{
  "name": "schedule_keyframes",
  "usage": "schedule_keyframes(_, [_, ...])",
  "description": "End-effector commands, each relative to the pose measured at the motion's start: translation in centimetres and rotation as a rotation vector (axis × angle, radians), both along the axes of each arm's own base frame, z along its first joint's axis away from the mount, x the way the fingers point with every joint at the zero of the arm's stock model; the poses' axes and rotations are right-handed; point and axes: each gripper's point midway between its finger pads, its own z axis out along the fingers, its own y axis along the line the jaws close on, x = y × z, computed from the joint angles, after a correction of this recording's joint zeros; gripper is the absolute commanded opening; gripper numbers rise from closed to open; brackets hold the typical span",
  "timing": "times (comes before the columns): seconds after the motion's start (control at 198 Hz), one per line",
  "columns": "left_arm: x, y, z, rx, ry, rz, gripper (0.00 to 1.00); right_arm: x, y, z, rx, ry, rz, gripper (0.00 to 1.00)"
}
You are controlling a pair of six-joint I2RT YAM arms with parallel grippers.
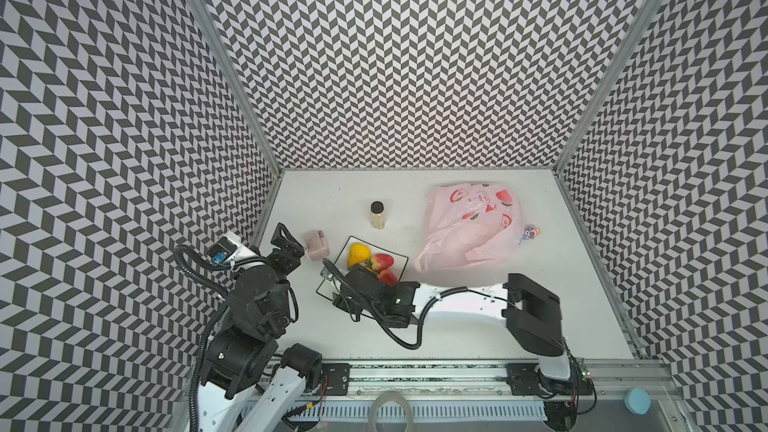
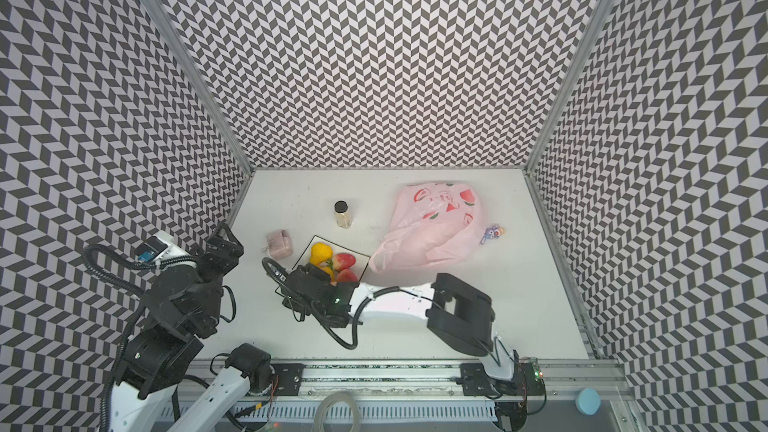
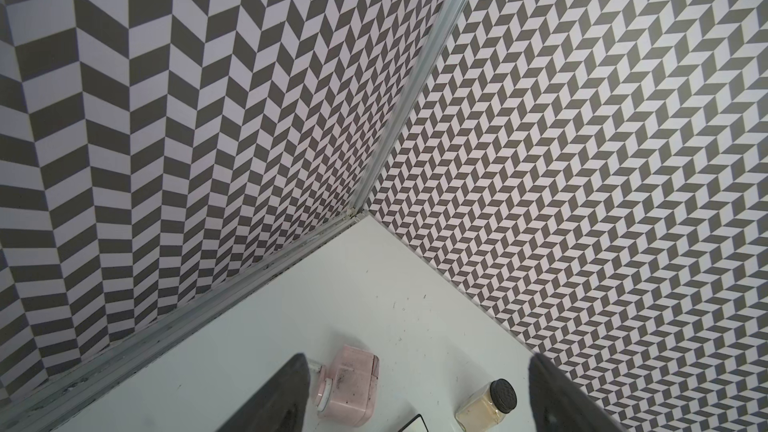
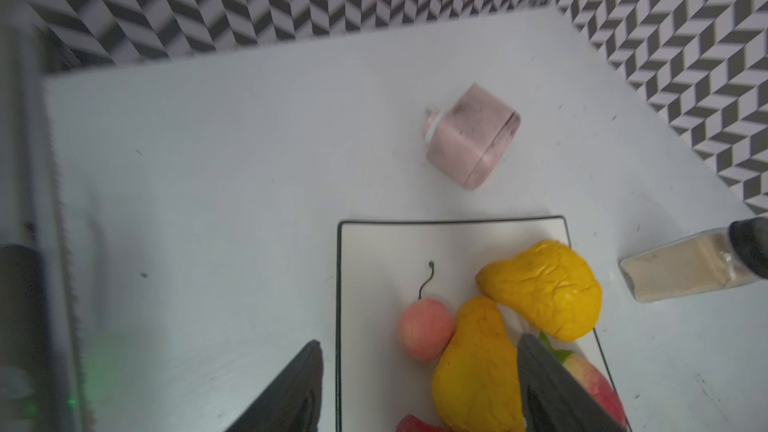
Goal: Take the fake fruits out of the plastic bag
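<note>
The pale pink plastic bag (image 1: pixel 465 238) lies crumpled at the back right in both top views, its handles toward the plate. On the white square plate (image 4: pixel 374 251) lie fake fruits: a yellow one (image 4: pixel 544 288), a second yellow one (image 4: pixel 478 367), a peach-pink ball with stem (image 4: pixel 426 330) and red strawberries (image 1: pixel 381 261). My right gripper (image 4: pixel 419 340) hovers open low over the plate. The second yellow fruit rests below its fingers. My left gripper (image 3: pixel 419 357) stands open and empty by the left wall.
A pink box (image 1: pixel 316 246) lies left of the plate. A jar with a black lid (image 1: pixel 377 214) stands behind the plate. A small purple figurine (image 1: pixel 530 233) sits right of the bag. Patterned walls enclose three sides, and a rail runs along the front.
</note>
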Motion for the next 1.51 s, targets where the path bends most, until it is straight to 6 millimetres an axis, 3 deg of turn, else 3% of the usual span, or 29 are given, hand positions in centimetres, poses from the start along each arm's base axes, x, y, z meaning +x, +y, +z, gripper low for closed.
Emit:
schedule_keyframes(0.0, [0.0,-0.3,2.3,-0.008,-0.062,-0.026,0.83,-1.5,-1.2,8.6,0.257,0.007,0.026,0.71])
schedule_keyframes(0.086, [0.4,-1.2,2.9,0.013,-0.081,-0.079,0.83,-1.7,-4.3,10.9,0.317,0.022,-0.025,0.70])
schedule_keyframes(0.182, [2.8,-4.0,2.4,0.072,-0.060,-0.202,0.82,-0.6,-8.8,12.9,0.383,0.032,-0.150,0.69])
schedule_keyframes(0.262, [4.6,-7.7,2.3,0.144,-0.050,-0.382,0.82,1.3,-13.5,13.9,0.426,0.067,-0.301,0.69])
schedule_keyframes(0.358, [6.2,-13.5,1.9,0.221,-0.062,-0.669,0.80,4.6,-19.4,13.9,0.457,0.136,-0.492,0.67])
schedule_keyframes(0.494, [6.0,-21.4,0.2,0.272,-0.063,-1.034,0.83,8.8,-29.6,11.4,0.429,0.221,-0.793,0.69])
schedule_keyframes(0.61, [4.2,-27.4,-3.3,0.356,0.023,-1.234,0.92,9.9,-37.5,8.8,0.402,0.264,-0.940,0.74])
schedule_keyframes(0.721, [2.3,-31.6,-7.3,0.416,0.115,-1.340,0.96,10.5,-43.7,5.9,0.375,0.319,-1.084,0.80])
schedule_keyframes(0.802, [1.7,-33.2,-10.3,0.432,0.187,-1.358,0.97,11.1,-47.1,3.8,0.374,0.353,-1.195,0.87])
schedule_keyframes(0.898, [2.3,-34.1,-13.3,0.432,0.302,-1.329,1.00,12.7,-48.9,2.5,0.444,0.363,-1.250,0.91])
schedule_keyframes(1.06, [4.3,-34.4,-17.1,0.447,0.432,-1.236,0.98,16.4,-48.6,0.3,0.521,0.402,-1.233,0.93])
schedule_keyframes(1.165, [5.5,-34.5,-18.5,0.461,0.436,-1.185,0.93,18.7,-48.1,-1.0,0.543,0.431,-1.199,0.87])
schedule_keyframes(1.241, [6.1,-34.8,-19.0,0.457,0.431,-1.170,0.83,19.8,-48.4,-1.8,0.530,0.445,-1.198,0.73])
schedule_keyframes(1.347, [6.3,-35.7,-18.6,0.445,0.406,-1.194,0.62,20.7,-49.0,-2.3,0.496,0.466,-1.186,0.37])
schedule_keyframes(1.438, [5.9,-36.6,-17.7,0.418,0.359,-1.239,0.44,20.9,-48.8,-0.7,0.502,0.436,-1.141,0.16])
schedule_keyframes(1.509, [5.7,-37.0,-17.5,0.403,0.334,-1.261,0.31,20.9,-47.8,1.1,0.510,0.413,-1.056,0.09])
